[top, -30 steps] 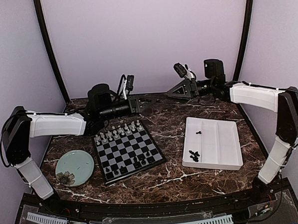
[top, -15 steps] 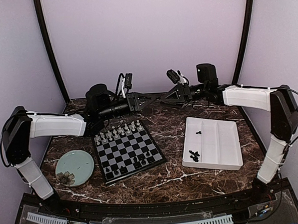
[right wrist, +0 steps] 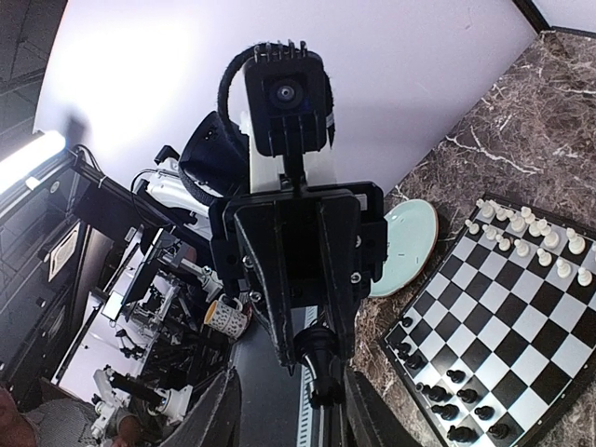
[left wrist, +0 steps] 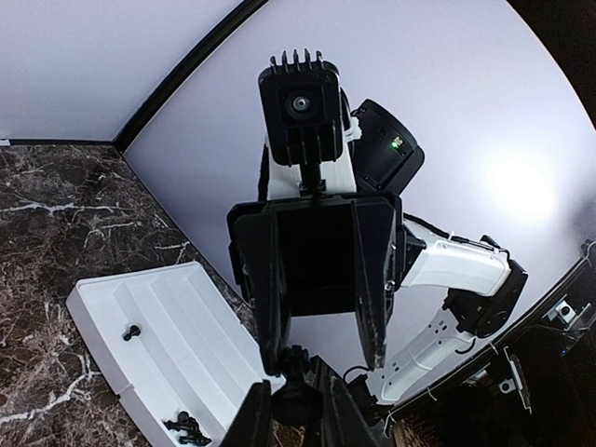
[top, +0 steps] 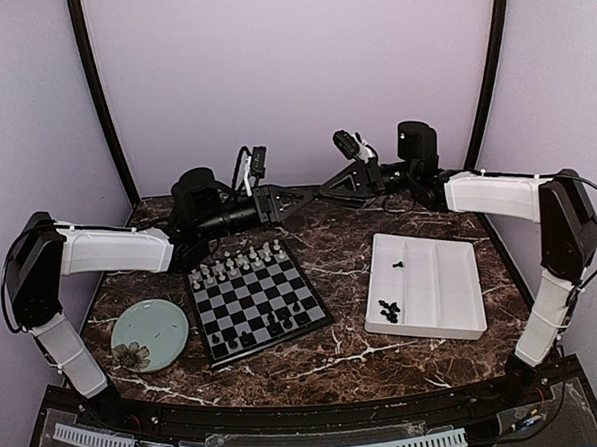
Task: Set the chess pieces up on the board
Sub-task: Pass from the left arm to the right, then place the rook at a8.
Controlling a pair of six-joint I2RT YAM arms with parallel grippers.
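Nearest, toward the near left corner of the table (top: 356, 359), lies a round pale-green plate (top: 149, 334) with nothing of the set on it. Just beside it, left of the table's middle and turned a little askew, sits the board (top: 257, 298). Its near two rows hold black chessmen (top: 275, 323) only in part, with several squares bare. Its far two rows are lined with white chessmen (top: 242, 260) and look full, or close to it, though the pieces are too small to count surely. On the right side of the table stands the white tray (top: 451, 276). A small huddle of loose black men (top: 388, 311) lies at the near end of its left compartment and one lone man (top: 398, 264) farther back, so the black side is judged roughly two-thirds set, with these few left to move. Farthest, above the table's far edge, the two arms meet tip to tip. The left gripper (top: 305, 196) is pressed together on a black piece (right wrist: 320, 361), which juts from its tips. The right gripper (top: 327, 190) faces it with its jaws spread to either side of that piece, and a gap shows on at least one side. This reads as a hand-over in mid-air, not yet completed, before the piece can go to a bare square on the near rows.
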